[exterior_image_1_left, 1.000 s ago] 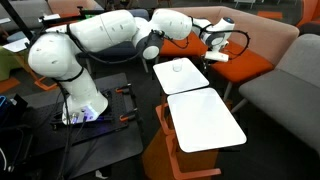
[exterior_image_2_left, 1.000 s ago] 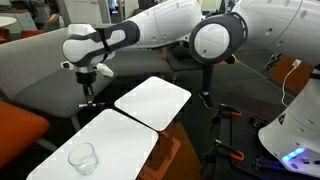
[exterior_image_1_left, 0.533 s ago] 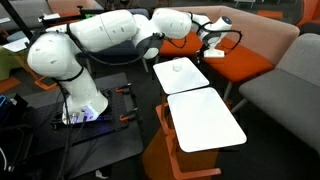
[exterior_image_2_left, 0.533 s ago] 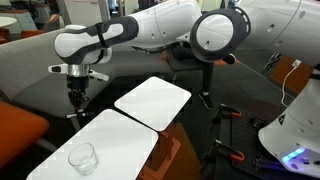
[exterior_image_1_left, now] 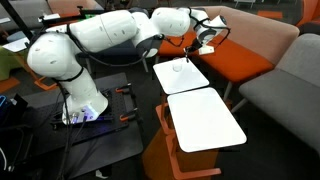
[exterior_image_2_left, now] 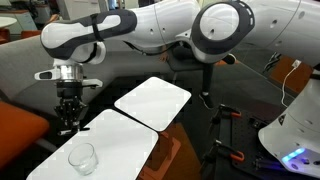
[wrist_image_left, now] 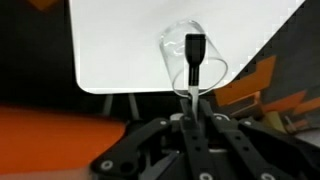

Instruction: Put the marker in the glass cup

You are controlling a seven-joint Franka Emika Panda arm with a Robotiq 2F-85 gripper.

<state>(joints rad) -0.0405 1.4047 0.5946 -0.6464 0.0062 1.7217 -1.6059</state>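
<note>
**Marker brought to the cup; release pending.**
Wrist view: the jaws are clamped on the marker, whose tip overlaps the outline of the cup on the white counter. In an exterior view the arm has swung in from beyond the counter edge and hangs near the cup. Transport looks nearly done, but the marker is not yet inside.

Both exterior views look down on the two white tabletops from opposite ends. The wrist view sits close above the glass cup.
</note>
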